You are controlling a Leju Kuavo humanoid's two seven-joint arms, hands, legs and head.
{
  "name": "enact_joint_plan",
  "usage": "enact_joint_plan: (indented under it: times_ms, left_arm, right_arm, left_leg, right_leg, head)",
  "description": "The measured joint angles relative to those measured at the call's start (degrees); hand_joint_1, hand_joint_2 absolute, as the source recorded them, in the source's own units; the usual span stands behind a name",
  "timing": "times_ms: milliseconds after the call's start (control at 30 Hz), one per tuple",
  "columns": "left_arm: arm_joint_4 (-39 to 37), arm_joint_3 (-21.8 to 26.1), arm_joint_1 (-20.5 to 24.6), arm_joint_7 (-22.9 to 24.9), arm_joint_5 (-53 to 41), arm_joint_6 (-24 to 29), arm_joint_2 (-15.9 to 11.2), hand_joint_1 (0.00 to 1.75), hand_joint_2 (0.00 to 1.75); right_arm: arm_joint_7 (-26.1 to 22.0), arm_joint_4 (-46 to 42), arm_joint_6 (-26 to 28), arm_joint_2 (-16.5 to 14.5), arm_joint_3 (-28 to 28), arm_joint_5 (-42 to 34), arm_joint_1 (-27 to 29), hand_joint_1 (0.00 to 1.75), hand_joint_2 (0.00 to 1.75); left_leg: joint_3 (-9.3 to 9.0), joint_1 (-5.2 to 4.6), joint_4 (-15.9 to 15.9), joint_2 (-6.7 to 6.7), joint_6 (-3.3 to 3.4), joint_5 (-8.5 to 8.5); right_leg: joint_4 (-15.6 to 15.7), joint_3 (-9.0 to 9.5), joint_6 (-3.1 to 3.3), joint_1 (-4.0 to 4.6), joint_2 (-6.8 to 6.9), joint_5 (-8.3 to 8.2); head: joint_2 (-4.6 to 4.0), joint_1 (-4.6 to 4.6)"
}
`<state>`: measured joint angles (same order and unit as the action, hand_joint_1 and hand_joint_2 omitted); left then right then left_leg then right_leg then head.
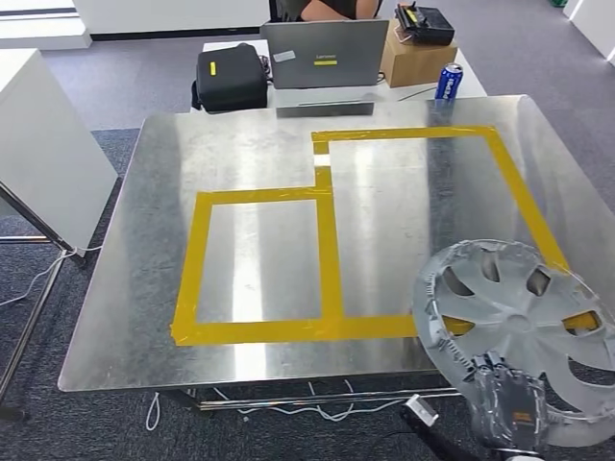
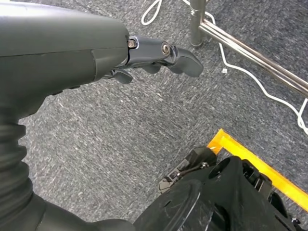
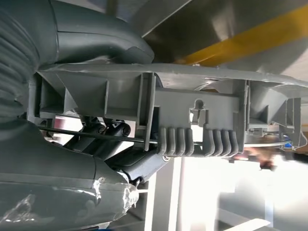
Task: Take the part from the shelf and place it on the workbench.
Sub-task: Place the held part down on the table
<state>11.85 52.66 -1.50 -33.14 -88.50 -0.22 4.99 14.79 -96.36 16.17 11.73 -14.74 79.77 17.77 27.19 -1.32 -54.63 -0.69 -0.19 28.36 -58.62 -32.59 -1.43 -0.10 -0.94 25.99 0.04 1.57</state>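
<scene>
The part is a silver wheel cover [image 1: 519,312] with spoke openings. It hangs over the front right corner of the metal workbench [image 1: 254,163], partly above the larger yellow tape frame [image 1: 507,173]. My right hand [image 1: 507,403] grips its near rim from below. In the right wrist view the cover's ribbed underside [image 3: 196,110] runs across the picture, with my thumb [image 3: 94,33] on one face and darker fingers [image 3: 120,159] on the other. My left hand [image 2: 156,53] hangs over grey carpet, fingers stretched out and holding nothing.
A smaller yellow tape frame [image 1: 258,259] marks the bench's left half. Behind the bench are a laptop [image 1: 324,53], a black case [image 1: 231,77], a cardboard box [image 1: 417,60], a blue can [image 1: 449,82] and a person [image 1: 330,8]. A white panel [image 1: 43,144] stands left. Cables [image 2: 254,79] trail by a bench leg [image 2: 198,19].
</scene>
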Motion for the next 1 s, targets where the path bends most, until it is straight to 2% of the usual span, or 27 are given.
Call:
enact_joint_plan:
  times_ms: [167, 400, 500, 733, 900, 1000]
  left_arm:
    - [-0.2, -0.9, 0.3, 0.6, 0.0, 0.0, -0.1, 0.00, 1.75]
    - [-0.2, -1.3, 0.4, 0.8, 0.0, 0.0, -0.1, 0.00, 1.75]
    - [-0.2, -1.3, 0.5, 1.1, 0.0, 0.1, -0.1, 0.00, 1.75]
    - [-0.2, -1.2, 0.4, 1.6, 0.0, 0.3, -0.1, 0.00, 1.75]
    - [-0.2, -1.2, 0.3, 1.5, 0.1, 0.4, -0.1, 0.00, 1.75]
    - [-0.2, -1.1, 0.1, 1.2, 0.1, 0.6, -0.1, 0.00, 1.75]
  right_arm:
    - [0.0, 3.7, 0.1, 1.8, -11.0, -1.2, -4.2, 1.75, 1.75]
    - [-0.2, 5.5, -2.0, 2.5, -19.8, -2.3, -8.2, 1.75, 1.75]
    - [2.6, 5.2, -2.6, 3.9, -23.0, -5.2, -8.6, 1.75, 1.75]
    - [11.1, 1.2, 0.0, 11.2, -27.2, -12.7, -6.0, 1.75, 1.75]
    - [20.0, -4.2, 7.5, 19.1, -28.9, -18.0, -1.3, 1.75, 1.75]
    - [23.1, -6.7, 13.4, 24.6, -27.9, -21.6, 2.2, 1.75, 1.75]
  left_leg:
    - [-0.10, 0.00, 0.0, 0.10, -0.01, 0.00]
    - [-0.21, 0.00, 0.0, 0.38, -0.01, 0.00]
    - [-0.27, -0.01, 0.0, 0.39, -0.01, 0.00]
    - [-0.41, -0.01, 0.0, 0.35, 0.06, 0.04]
    - [-0.45, -0.01, 0.0, 0.09, 0.14, 0.09]
    - [-0.54, 0.00, 0.0, -0.08, 0.18, 0.12]
  right_leg:
    - [0.0, 0.06, 0.02, 0.00, -0.13, -0.04]
    - [0.1, 0.11, 0.05, 0.00, -0.42, -0.14]
    - [0.1, 0.19, 0.05, 0.00, -0.40, -0.15]
    - [0.3, 0.45, 0.02, 0.00, -0.29, -0.14]
    - [0.5, 0.68, -0.12, 0.01, 0.02, -0.05]
    - [0.7, 0.88, -0.18, 0.04, 0.20, -0.01]
  head:
    - [0.00, -0.01]
    - [0.00, 0.00]
    - [0.00, 0.00]
    - [0.00, 0.01]
    - [0.00, -0.01]
    - [0.00, 0.01]
